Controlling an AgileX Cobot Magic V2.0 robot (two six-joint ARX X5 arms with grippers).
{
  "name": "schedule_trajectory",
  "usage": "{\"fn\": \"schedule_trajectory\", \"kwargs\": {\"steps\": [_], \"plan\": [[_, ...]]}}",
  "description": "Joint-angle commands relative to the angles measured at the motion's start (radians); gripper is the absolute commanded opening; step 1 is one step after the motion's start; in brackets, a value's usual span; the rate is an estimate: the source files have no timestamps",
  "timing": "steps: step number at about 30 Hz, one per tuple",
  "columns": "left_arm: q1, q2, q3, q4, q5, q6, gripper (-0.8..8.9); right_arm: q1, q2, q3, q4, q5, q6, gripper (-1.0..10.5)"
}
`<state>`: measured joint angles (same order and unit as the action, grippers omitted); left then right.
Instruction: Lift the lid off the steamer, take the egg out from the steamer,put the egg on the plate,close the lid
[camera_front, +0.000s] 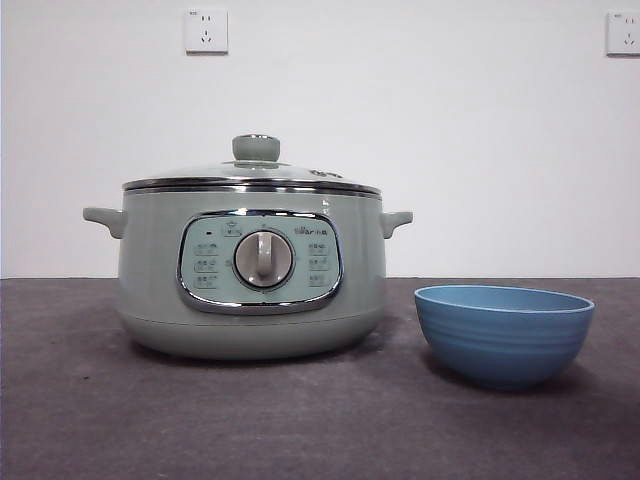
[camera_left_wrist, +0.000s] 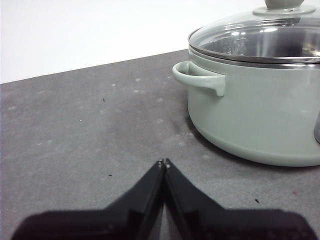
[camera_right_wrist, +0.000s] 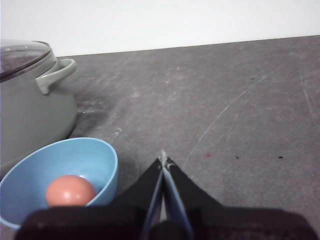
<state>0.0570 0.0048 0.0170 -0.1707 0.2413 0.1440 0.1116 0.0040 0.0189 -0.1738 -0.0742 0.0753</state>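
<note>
steamer (camera_front: 250, 290): sage-green, upright, dial facing front | lid (camera_front: 252, 176): glass, chrome-rimmed, green knob, seated closed on steamer | plate (camera_front: 504, 335): blue ribbed bowl, upright, just beside steamer | egg (camera_right_wrist: 70, 190): brownish-orange, lying inside plate

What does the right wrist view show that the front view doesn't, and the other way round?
Only the right wrist view shows the egg lying inside the plate, and the shut right gripper beside it. Only the front view shows the steamer's control dial, the lid's knob and two wall sockets. Both show the steamer, the lid on it, and the plate.
</note>
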Motion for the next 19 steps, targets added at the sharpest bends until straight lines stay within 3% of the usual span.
{"fn": "schedule_trajectory", "kwargs": {"steps": [1,19], "plan": [[0.005,-0.002,-0.014,0.005,-0.003,-0.013,-0.03,0.0,-0.003,-0.013,-0.006,0.002,0.007,0.0],[0.005,-0.002,-0.014,0.005,-0.003,-0.013,-0.03,0.0,-0.003,-0.013,-0.005,0.003,0.006,0.0]]}}
